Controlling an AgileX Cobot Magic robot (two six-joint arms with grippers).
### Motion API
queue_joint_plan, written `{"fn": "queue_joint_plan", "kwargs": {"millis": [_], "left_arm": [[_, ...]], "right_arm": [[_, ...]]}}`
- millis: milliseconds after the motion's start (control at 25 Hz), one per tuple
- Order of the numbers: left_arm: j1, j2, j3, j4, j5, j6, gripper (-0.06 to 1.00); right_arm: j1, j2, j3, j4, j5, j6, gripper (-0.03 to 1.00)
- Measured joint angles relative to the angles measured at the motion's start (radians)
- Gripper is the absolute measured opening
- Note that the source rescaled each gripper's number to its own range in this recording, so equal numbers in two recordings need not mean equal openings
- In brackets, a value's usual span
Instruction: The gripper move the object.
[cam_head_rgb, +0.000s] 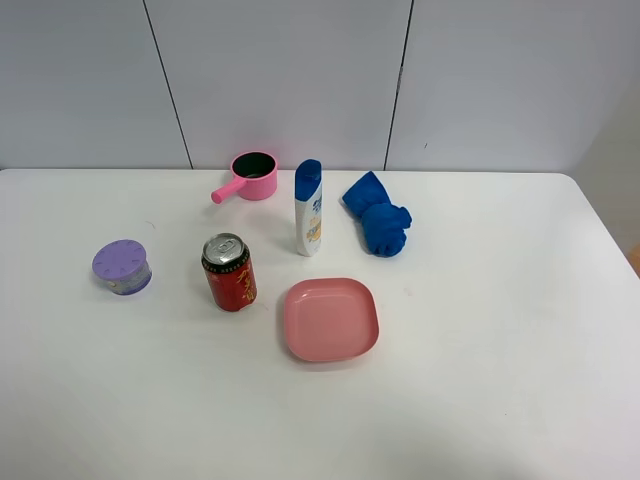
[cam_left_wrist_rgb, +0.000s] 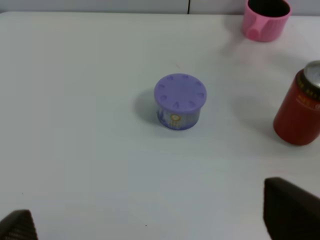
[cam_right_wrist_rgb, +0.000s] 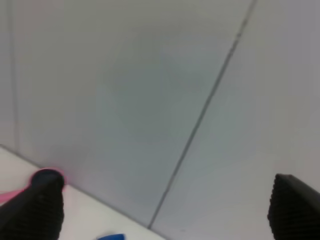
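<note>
The red can (cam_head_rgb: 230, 273) with gold markings and a silver top stands upright on the white table (cam_head_rgb: 480, 400), left of the pink plate. It also shows in the left wrist view (cam_left_wrist_rgb: 300, 110). Neither arm shows in the exterior high view. My left gripper (cam_left_wrist_rgb: 150, 225) is open and empty, with only its two dark fingertips (cam_left_wrist_rgb: 292, 207) in view, well short of the can. My right gripper (cam_right_wrist_rgb: 160, 210) is open and empty, raised and facing the grey wall, with its fingertips (cam_right_wrist_rgb: 35, 210) at the frame's corners.
A purple lidded tub (cam_head_rgb: 122, 266) sits left of the can, also in the left wrist view (cam_left_wrist_rgb: 180, 101). A pink pot (cam_head_rgb: 250, 176), a white blue-capped bottle (cam_head_rgb: 309, 208) and a blue cloth (cam_head_rgb: 378, 214) stand behind. A pink plate (cam_head_rgb: 330, 318) lies to the can's right.
</note>
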Motion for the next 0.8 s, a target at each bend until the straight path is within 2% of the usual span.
{"fn": "queue_joint_plan", "kwargs": {"millis": [160, 320, 440, 520, 680, 800], "left_arm": [[0.000, 0.000, 0.000, 0.000, 0.000, 0.000, 1.00], [0.000, 0.000, 0.000, 0.000, 0.000, 0.000, 1.00], [0.000, 0.000, 0.000, 0.000, 0.000, 0.000, 1.00], [0.000, 0.000, 0.000, 0.000, 0.000, 0.000, 1.00], [0.000, 0.000, 0.000, 0.000, 0.000, 0.000, 1.00], [0.000, 0.000, 0.000, 0.000, 0.000, 0.000, 1.00]], "right_arm": [[0.000, 0.000, 0.000, 0.055, 0.000, -0.050, 1.00], [-0.033, 0.000, 0.000, 0.044, 0.000, -0.132, 1.00], [-0.152, 0.000, 0.000, 0.069, 0.000, -0.155, 1.00], [-0.277, -0.004, 0.000, 0.129, 0.000, -0.144, 1.00], [-0.502, -0.049, 0.050, 0.368, 0.000, -0.139, 1.00], [-0.610, -0.138, 0.190, 0.520, -0.001, -0.179, 1.00]]}}
